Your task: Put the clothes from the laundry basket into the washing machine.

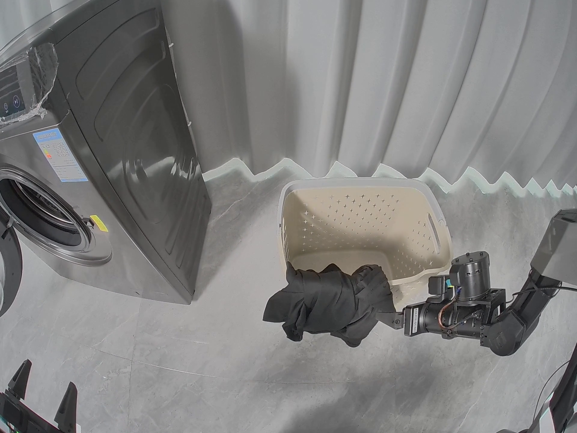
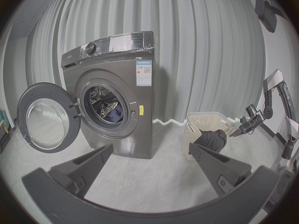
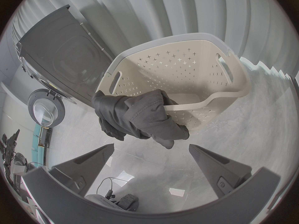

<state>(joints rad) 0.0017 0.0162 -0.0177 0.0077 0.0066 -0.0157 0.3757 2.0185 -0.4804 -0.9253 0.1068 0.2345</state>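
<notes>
My right gripper [image 3: 151,147] fingers are spread, dark garment [image 3: 140,115] draped on the laundry basket [image 3: 202,102] rim just ahead; left gripper [image 2: 150,147] fingers spread, facing the open washing machine [image 2: 124,75], blue cloth [image 2: 113,113] inside; grey floor [image 1: 210,362], white curtains [image 1: 372,61]

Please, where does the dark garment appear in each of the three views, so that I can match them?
Head view: the dark garment hangs over the near rim of the laundry basket.
Left wrist view: the dark garment hangs on the laundry basket, beside the washing machine.
Right wrist view: the dark garment lies over the basket rim, beyond the open right gripper.
Shared landmark: the laundry basket.
</notes>
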